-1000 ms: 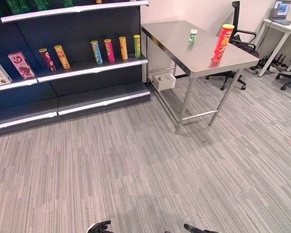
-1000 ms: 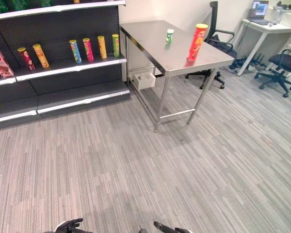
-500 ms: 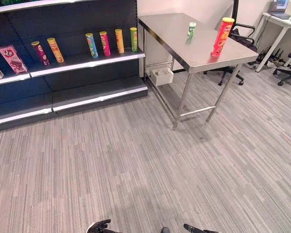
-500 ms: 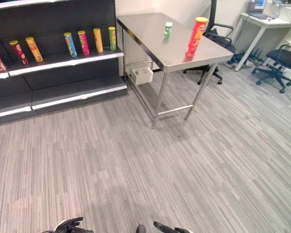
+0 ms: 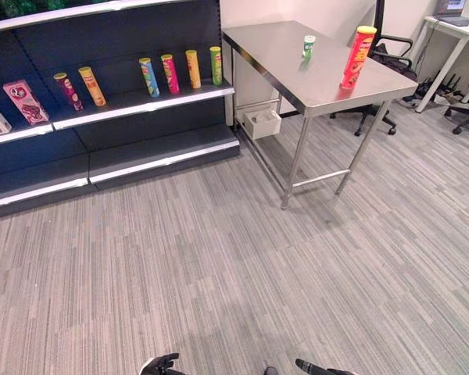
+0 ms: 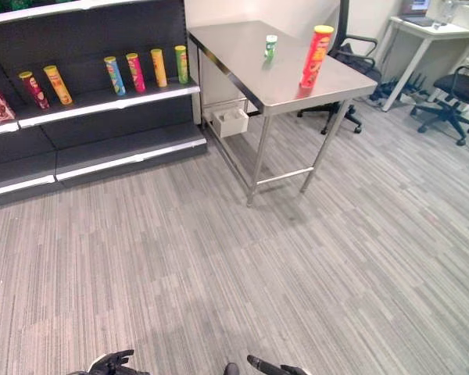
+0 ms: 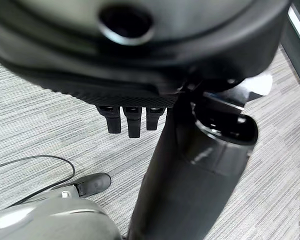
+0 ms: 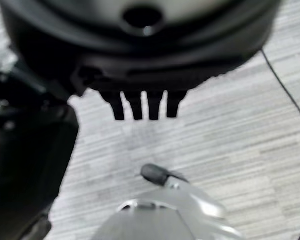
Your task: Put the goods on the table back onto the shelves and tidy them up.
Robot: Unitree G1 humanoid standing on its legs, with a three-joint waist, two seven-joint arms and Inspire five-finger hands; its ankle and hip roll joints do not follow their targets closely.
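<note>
Grey striped carpet runs to a steel table beside dark shelves; both hands hang relaxed, empty.

- The left eye view and right eye view look down and forward from the robot's head, from well back, across grey floor toward the shelves and the steel tabletop.
- Both eye views share the shelves with their row of tubes, the tabletop with a tall red can, and the office chairs beyond.
- The left hand and right hand just enter at the lower edge of both.
- The left wrist view looks along its own hand from very close, fingers pointing down at the floor.
- The right wrist view does likewise, its fingers straight over the same striped floor.
</note>
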